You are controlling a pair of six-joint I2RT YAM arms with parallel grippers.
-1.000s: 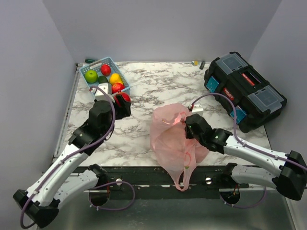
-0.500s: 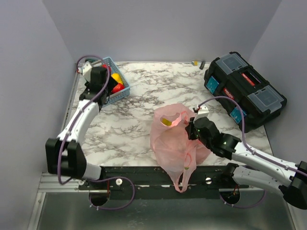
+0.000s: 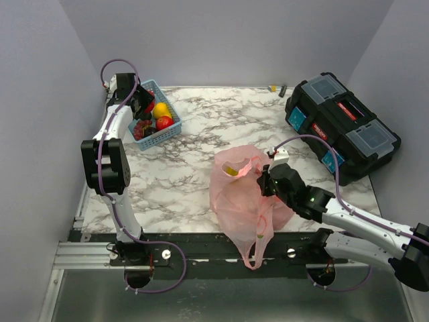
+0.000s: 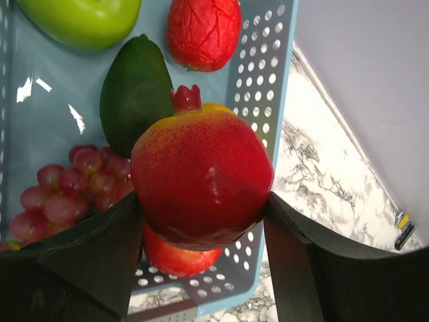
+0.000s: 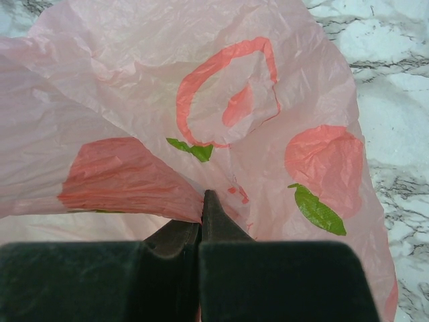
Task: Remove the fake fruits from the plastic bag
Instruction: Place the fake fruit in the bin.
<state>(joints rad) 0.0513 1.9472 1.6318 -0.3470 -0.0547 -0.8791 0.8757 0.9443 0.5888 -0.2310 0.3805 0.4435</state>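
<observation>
My left gripper (image 3: 142, 107) is at the far left, over the light blue basket (image 3: 171, 131), shut on a red fake pomegranate (image 4: 201, 178) with a small crown; it hangs above the fruits in the basket (image 4: 265, 87). The pink plastic bag (image 3: 238, 194) stands at the table's near middle, with one handle hanging over the front edge. A yellow fruit (image 3: 231, 170) shows inside its open mouth. My right gripper (image 3: 263, 178) is shut on the bag's right rim; in the right wrist view its jaws (image 5: 203, 198) pinch a fold of the bag (image 5: 134, 100).
The basket holds a green apple (image 4: 80, 20), a dark green avocado (image 4: 136, 94), a red textured fruit (image 4: 203, 30), grapes (image 4: 67, 194) and a red fruit (image 4: 177, 258) under the pomegranate. A black toolbox (image 3: 342, 124) sits at the back right.
My left arm has swung from the table's left middle out to the basket, carrying the red fruit. My right gripper has kept its grip on the bag and barely moved.
</observation>
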